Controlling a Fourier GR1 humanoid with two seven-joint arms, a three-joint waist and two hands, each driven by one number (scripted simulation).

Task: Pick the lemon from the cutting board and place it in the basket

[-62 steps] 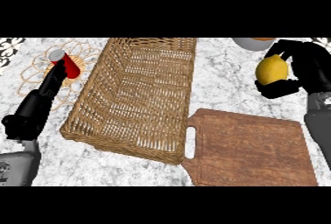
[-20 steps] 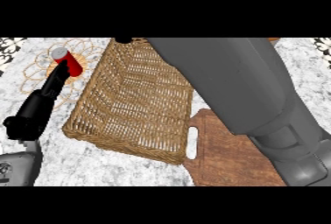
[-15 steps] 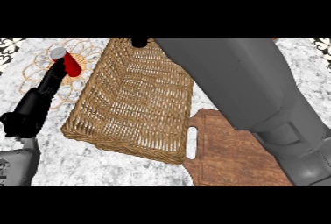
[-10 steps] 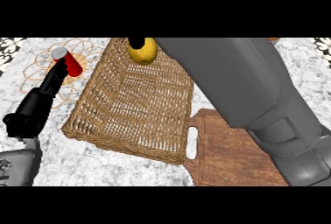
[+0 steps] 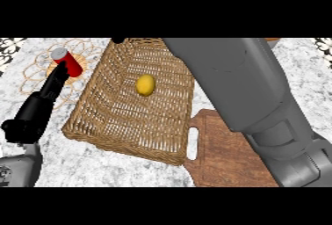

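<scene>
Head view shows you the lemon (image 5: 145, 85) lying in the basket (image 5: 110, 127), long axis 12-to-6 o'clock; left robot hand (image 5: 39, 112) open, fingers straight.

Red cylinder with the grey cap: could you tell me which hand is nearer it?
Left: the left hand lies beside the red cylinder; the right hand shows only at the wicker basket's far corner.

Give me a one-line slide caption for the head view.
Lemon lies in the wicker basket beside the cutting board, right forearm stretched above.
</scene>
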